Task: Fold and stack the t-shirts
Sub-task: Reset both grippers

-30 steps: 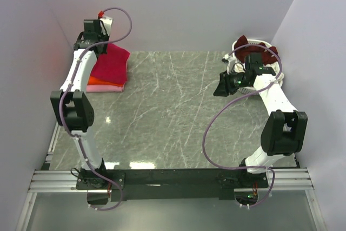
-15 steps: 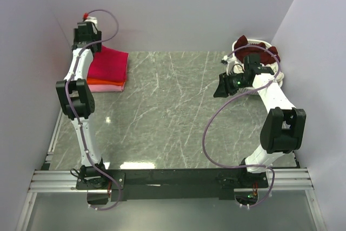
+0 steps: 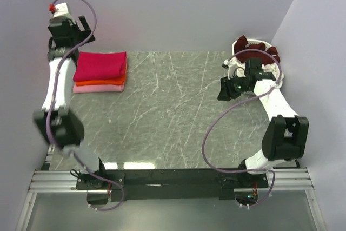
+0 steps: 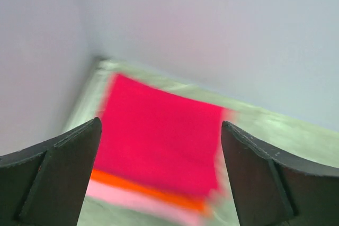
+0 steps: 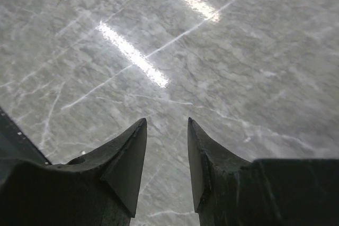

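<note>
With crimson-pink t-shirt (image 4: 159,130) folded and stacked below wide-open, empty left fingers (image 4: 58,173), seemingly time to send part-open, empty right fingers (image 5: 122,168) to laundry basket (image 3: 231,68) behind them for dark maroon t-shirt (image 3: 243,43).

Folded crimson-pink t-shirt (image 3: 100,66) lies flat atop orange t-shirt (image 3: 102,83) and pale pink t-shirt (image 3: 97,88), far left; dark maroon t-shirt (image 3: 243,43) apparently crumpled, far right.

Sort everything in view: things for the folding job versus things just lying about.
Job: crimson-pink t-shirt, orange t-shirt and pale pink t-shirt, folded in one stack; dark maroon t-shirt, still bunched up.
Lying about: white laundry basket, marble table.
</note>
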### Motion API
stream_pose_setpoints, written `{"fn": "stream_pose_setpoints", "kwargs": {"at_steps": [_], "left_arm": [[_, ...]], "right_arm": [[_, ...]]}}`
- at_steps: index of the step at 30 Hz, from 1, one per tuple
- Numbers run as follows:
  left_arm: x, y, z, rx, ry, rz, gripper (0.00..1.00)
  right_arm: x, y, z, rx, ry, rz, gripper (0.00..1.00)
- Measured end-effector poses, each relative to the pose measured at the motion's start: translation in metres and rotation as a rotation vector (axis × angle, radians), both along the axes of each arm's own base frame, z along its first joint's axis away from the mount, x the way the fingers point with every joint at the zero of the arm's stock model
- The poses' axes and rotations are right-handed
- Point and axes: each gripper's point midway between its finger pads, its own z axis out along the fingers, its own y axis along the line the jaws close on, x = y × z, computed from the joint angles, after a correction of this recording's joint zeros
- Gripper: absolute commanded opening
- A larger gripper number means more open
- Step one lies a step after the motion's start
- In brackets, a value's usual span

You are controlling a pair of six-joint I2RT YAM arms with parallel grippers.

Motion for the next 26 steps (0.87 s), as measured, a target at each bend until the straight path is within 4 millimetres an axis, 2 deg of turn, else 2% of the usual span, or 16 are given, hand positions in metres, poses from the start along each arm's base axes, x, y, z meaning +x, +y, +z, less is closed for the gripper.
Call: {"fn": "stream_pose_setpoints", "kwargs": {"at_steps": [2,3,5,6,7,8,9,12,16,20,26], "left_arm": [[-0.044,-0.033,0.039,-0.059,-0.103,-0.097,0.99],[-0.067,-0.047,0.058,-0.074,-0.162,-0.144,0.99],[-0.115,-0.074,0.075,-0.117,-0.235,-0.236,0.99],[-0.138,-0.087,0.079,-0.133,-0.271,-0.284,0.99],[-0.156,-0.097,0.073,-0.154,-0.273,-0.325,0.99],[-0.171,-0.107,0.068,-0.17,-0.277,-0.364,0.99],[-0.185,-0.116,0.059,-0.184,-0.276,-0.405,0.99],[-0.22,-0.139,0.015,-0.238,-0.203,-0.498,0.99],[-0.255,-0.153,-0.034,-0.288,-0.114,-0.533,0.99],[-0.278,-0.16,-0.047,-0.288,-0.129,-0.557,0.99],[-0.283,-0.163,-0.053,-0.293,-0.129,-0.572,0.99]], "right_arm": [[-0.001,-0.006,0.01,-0.033,-0.054,-0.021,0.51],[-0.001,-0.009,0.017,-0.051,-0.095,-0.037,0.58],[-0.001,-0.016,0.033,-0.083,-0.184,-0.078,0.66],[-0.003,-0.02,0.042,-0.099,-0.234,-0.107,0.74],[-0.006,-0.025,0.051,-0.115,-0.279,-0.145,0.84],[-0.009,-0.029,0.058,-0.129,-0.323,-0.182,0.86],[-0.012,-0.035,0.066,-0.138,-0.365,-0.231,0.86],[-0.017,-0.055,0.084,-0.162,-0.466,-0.408,0.87],[-0.023,-0.083,0.097,-0.161,-0.535,-0.662,0.88],[-0.031,-0.103,0.101,-0.162,-0.566,-0.828,0.87],[-0.047,-0.12,0.121,-0.15,-0.677,-0.95,0.82]]}}
